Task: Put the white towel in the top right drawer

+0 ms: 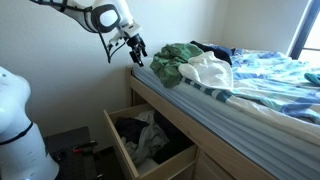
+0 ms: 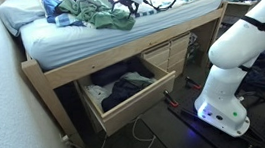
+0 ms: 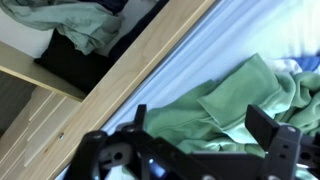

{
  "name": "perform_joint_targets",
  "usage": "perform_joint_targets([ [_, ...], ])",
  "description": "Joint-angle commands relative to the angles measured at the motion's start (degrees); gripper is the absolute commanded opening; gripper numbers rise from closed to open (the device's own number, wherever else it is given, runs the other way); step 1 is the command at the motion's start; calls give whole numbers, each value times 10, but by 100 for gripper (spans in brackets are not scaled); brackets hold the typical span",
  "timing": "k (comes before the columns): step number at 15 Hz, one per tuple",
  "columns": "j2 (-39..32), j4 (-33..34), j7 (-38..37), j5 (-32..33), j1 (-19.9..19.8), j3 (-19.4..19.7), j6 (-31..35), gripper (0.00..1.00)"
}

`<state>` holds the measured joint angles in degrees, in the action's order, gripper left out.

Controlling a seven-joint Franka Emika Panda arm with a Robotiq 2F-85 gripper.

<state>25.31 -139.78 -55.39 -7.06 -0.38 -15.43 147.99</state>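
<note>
Light tan wood makes the frame of the bed [image 1: 200, 118], the largest thing I see, and a blue-and-white sheet [image 1: 270, 80] covers the mattress. Below it the top left drawer [image 2: 135, 99] stands pulled out. Inside are dark clothes and something pale, but I cannot tell what they are. The white towel [image 1: 212, 70] lies on top of the bed in a crumpled heap, touching the green garment [image 1: 172, 62], so it is not in the drawer. The claw [image 1: 135, 52] hovers over the edge of the bed, just beside the green garment, with its jaws wide and nothing between them. I judge the task is at its beginning: the drawer is ready, but the grasp, the carry and the drop are all left to do. I think I must reach past the green cloth to take the towel.
</note>
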Motion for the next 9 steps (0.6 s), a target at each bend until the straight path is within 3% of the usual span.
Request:
perform_joint_targets([
  [1, -13, -24, -96, 28, -47, -16, 87, 100],
  [6, -2, -65, -218, 85, -130, -26, 180, 100],
  [9, 10, -76, -283, 110, -203, -48, 213, 100],
])
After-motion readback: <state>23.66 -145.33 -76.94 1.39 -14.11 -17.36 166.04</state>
